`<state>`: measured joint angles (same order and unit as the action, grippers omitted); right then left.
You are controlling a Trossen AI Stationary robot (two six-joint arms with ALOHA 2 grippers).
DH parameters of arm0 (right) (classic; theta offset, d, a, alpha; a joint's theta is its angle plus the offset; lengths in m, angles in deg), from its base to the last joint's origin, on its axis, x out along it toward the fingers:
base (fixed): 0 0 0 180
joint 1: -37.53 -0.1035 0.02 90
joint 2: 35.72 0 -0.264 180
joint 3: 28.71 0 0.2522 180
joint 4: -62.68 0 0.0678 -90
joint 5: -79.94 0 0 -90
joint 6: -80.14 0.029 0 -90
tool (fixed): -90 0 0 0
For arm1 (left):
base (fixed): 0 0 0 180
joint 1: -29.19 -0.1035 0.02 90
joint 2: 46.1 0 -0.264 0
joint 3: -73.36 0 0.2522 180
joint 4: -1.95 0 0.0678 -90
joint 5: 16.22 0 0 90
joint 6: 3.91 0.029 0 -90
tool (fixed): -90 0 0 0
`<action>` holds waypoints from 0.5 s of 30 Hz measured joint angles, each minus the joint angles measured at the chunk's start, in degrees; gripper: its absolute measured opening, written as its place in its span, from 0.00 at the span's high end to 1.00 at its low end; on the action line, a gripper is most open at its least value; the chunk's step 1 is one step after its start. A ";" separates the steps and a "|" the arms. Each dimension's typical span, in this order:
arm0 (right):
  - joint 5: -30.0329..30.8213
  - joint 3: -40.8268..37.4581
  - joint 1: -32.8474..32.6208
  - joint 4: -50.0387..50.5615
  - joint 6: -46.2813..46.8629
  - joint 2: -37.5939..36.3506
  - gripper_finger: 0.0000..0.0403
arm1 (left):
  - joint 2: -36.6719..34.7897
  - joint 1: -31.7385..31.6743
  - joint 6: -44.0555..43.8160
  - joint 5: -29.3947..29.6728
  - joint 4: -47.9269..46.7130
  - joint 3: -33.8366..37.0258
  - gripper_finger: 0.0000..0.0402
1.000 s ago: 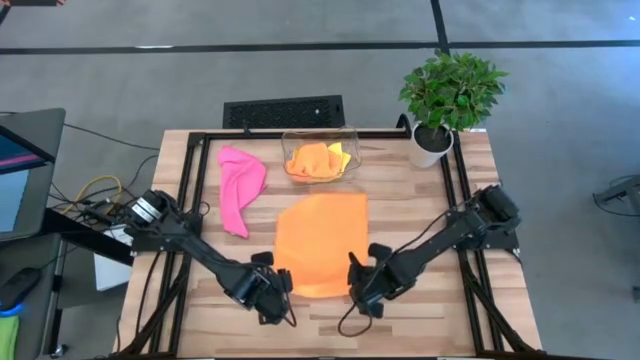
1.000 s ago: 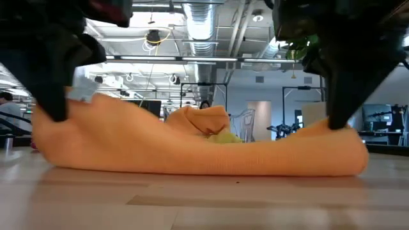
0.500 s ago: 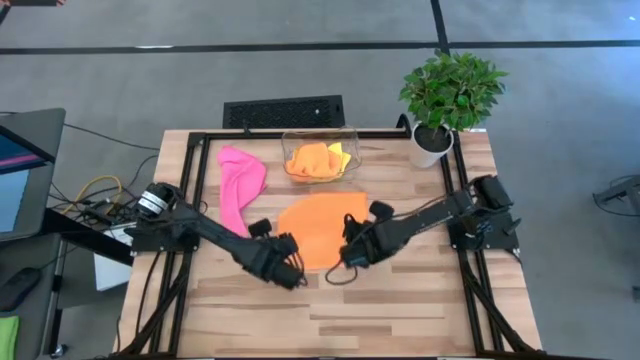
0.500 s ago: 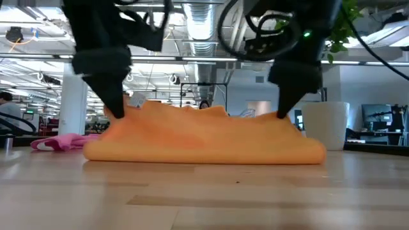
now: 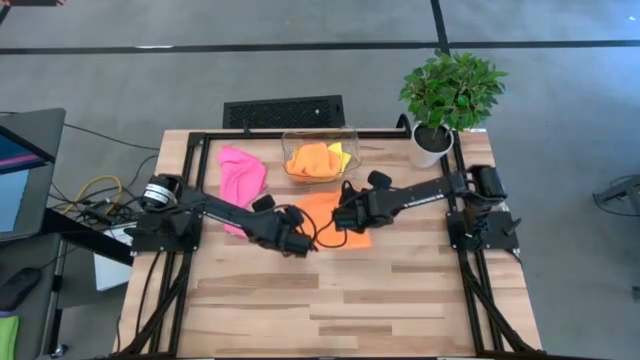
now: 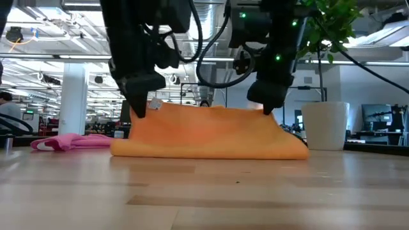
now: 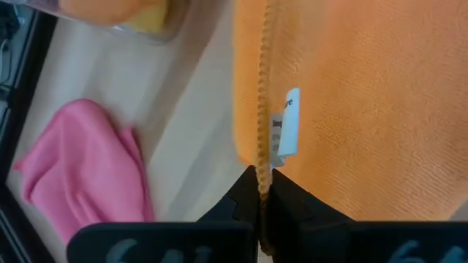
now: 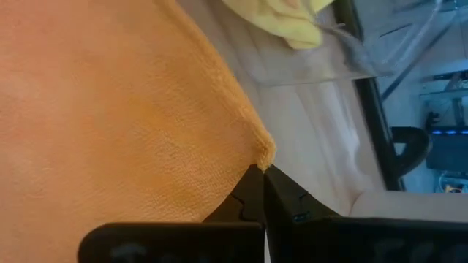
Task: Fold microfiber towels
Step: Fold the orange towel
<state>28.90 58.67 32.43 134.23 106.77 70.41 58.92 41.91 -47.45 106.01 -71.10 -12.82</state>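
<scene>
An orange towel (image 5: 328, 218) is seen folded over on the desk (image 5: 400, 300), just in front of the clear bin (image 5: 320, 155). Its doubled edge is held up at two corners in the low view, so that the cloth (image 6: 208, 133) stands as a low ridge on the wood. The left gripper (image 5: 297, 241) is clamped on the corner nearer the pink towel (image 5: 240, 175); in the left wrist view its fingers (image 7: 252, 208) are closed on the stitched hem beside a small white tag (image 7: 287, 131). The right gripper (image 5: 347, 216) is clamped on the other corner, and in the right wrist view its fingers (image 8: 257, 199) are pressed together on the cloth's tip (image 8: 265, 155).

The bin stands at the desk's far edge, and a second orange towel (image 5: 310, 160) is bunched inside it with a yellow towel (image 5: 340, 157) at its side nearer the plant (image 5: 450, 95). The pink towel lies crumpled on the desk, outside the bin. The plant is set in a white pot (image 5: 430, 145) at the far right corner.
</scene>
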 joint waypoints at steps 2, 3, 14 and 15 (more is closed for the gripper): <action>0.16 0.00 1.11 -0.25 -1.06 0.00 0.97 | 0.00 -1.21 0.21 0.01 0.02 0.00 1.00; 0.15 0.00 1.59 -0.22 -1.34 0.02 0.97 | 0.00 -1.79 0.16 -0.02 0.01 0.00 1.00; -3.32 0.01 5.74 -0.34 -1.82 0.02 0.90 | 0.00 -3.46 -0.53 -0.90 0.50 -0.04 1.00; -3.34 0.02 5.98 -0.35 -1.82 0.02 0.89 | 0.00 -3.46 -0.51 -0.90 0.50 -0.04 1.00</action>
<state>25.56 58.69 38.41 133.88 104.95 70.43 58.92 38.45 -47.96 105.11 -70.59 -12.87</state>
